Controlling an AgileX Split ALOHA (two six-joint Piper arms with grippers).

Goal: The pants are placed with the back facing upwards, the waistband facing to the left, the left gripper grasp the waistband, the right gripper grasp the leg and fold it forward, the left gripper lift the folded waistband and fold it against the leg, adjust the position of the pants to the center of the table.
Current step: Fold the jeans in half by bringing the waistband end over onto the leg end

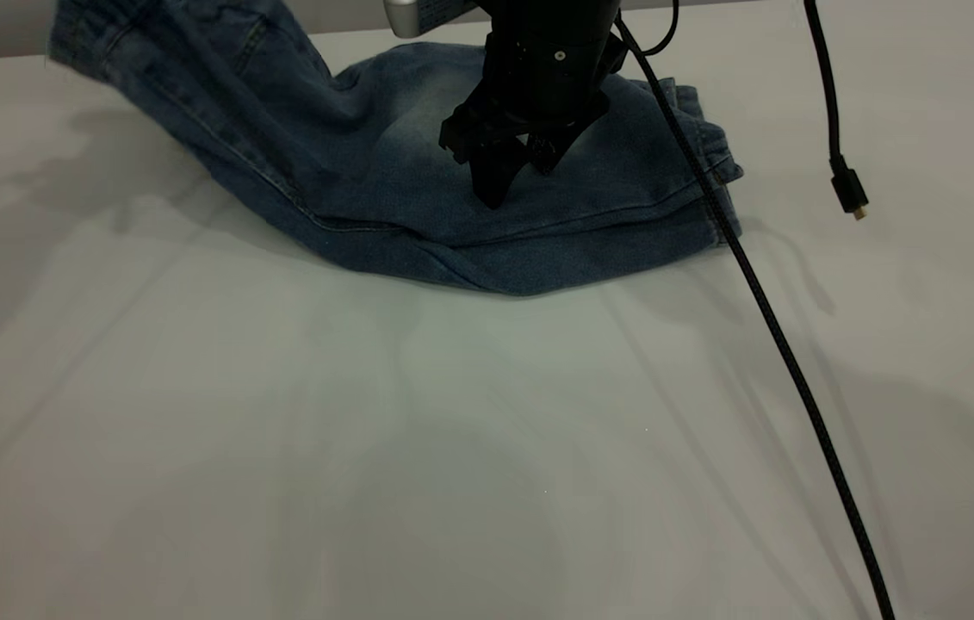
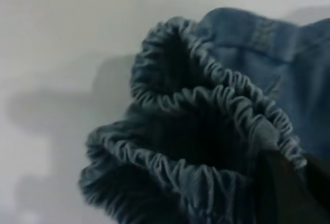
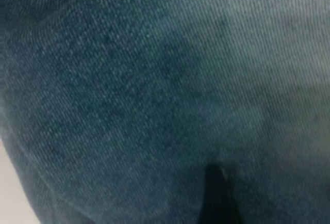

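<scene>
The pants [image 1: 383, 189], blue denim jeans, lie folded lengthwise at the back of the table [image 1: 366, 430]. Their leg hems [image 1: 715, 172] point right. The left end rises off the table toward the top left corner. My left gripper [image 2: 289, 185] is outside the exterior view; in the left wrist view its dark jaw is shut on the ruched waistband [image 2: 216, 100], which hangs open in loops. My right gripper [image 1: 514, 172], with its silver cylinder, hovers over the leg with the pale patch [image 1: 418, 112]. Its fingers [image 3: 216, 195] point down close to the denim, open and holding nothing.
A black braided cable [image 1: 762, 301] runs from the right arm down across the table to the bottom right. A second black cable ends in a loose plug [image 1: 850, 195] hanging at the right. Bare tabletop fills the front and left.
</scene>
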